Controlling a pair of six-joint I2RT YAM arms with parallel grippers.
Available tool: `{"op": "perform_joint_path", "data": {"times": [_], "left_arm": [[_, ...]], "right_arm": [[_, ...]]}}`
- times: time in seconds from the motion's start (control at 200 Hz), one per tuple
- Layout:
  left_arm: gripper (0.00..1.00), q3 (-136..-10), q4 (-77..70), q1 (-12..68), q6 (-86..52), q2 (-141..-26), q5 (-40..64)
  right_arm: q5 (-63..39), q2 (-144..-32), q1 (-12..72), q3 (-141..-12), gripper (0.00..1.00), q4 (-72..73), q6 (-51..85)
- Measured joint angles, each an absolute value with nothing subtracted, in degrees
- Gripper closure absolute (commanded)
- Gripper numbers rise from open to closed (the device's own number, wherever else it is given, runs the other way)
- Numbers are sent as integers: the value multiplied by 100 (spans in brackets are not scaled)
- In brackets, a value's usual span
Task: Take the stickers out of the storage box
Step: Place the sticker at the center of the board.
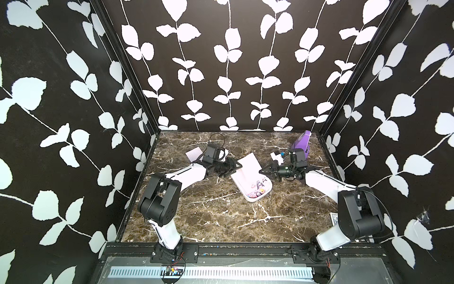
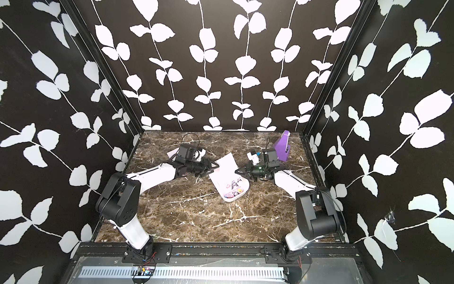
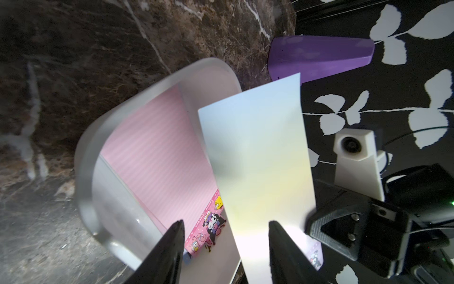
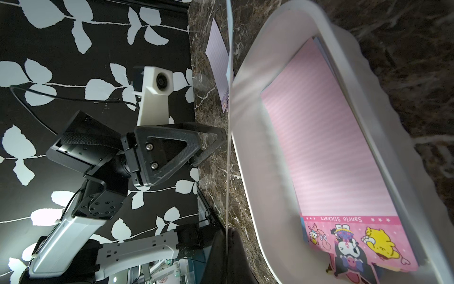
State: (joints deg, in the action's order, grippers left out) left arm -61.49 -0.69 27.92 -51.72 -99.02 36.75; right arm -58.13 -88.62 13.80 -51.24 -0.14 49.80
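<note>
Right wrist view, nearest first: my right gripper [image 4: 226,234] is clenched on a thin sheet seen edge-on, the lifted sticker [image 3: 255,159], pale blue fading to yellow. It stands tilted up at the storage box [image 4: 248,172]; whether its lower edge clears the rim I cannot tell. Inside the box the pink stickers [image 4: 331,147] lie flat in a stack, cartoon ends at the box's near end.

In both top views the storage box sits mid-table, angled, and the two grippers meet over its far half from opposite sides. Left gripper [image 3: 226,222] is released, jaws apart. In the left wrist view the lifted sticker runs between them, closer to one finger; contact I cannot tell.

I judge this a handover. To do it well, I centre the left jaws on the sheet's free edge, pinch fully, and only then loosen the right. Letting go early would likely drop it back into the box. The sheet looks stiff but thin, so I grip well in from the corner and carry it slowly.

Drop target: the table [image 1: 208,216] beyond the box's far left corner, where a lilac sticker [image 1: 194,155] lies flat. Purple wedge [image 1: 303,145] stands beyond the box's far right; I keep away from it.
</note>
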Motion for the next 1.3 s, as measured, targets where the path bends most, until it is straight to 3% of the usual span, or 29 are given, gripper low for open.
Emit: {"op": "perform_joint_path", "data": {"times": [0.36,0.645,0.735,0.855,1.055,1.12,1.301], "left_arm": [[47,-6020,-812,3052,-5618,-9913,3951],[55,-6005,-996,3181,-5752,-9974,4012],[62,-6005,-1046,3210,-5760,-10005,4032],[81,-6005,-956,3170,-5784,-10009,3957],[98,-6095,-504,3092,-5500,-10009,3970],[100,-6132,-410,3024,-5398,-10005,4014],[100,-6169,-78,2749,-5089,-9751,4185]], "right_arm": [[-5734,-8451,1380,-4812,100,808,5623],[-5546,-8429,1505,-4547,100,1450,6073],[-5496,-8482,1621,-4547,100,1684,6193],[-5422,-8595,1732,-4547,100,1953,6307],[-5308,-8794,1850,-4547,100,2056,6375],[-5262,-8803,1850,-4543,100,2058,6388],[-5153,-8803,1909,-4414,72,2069,6274]]}}
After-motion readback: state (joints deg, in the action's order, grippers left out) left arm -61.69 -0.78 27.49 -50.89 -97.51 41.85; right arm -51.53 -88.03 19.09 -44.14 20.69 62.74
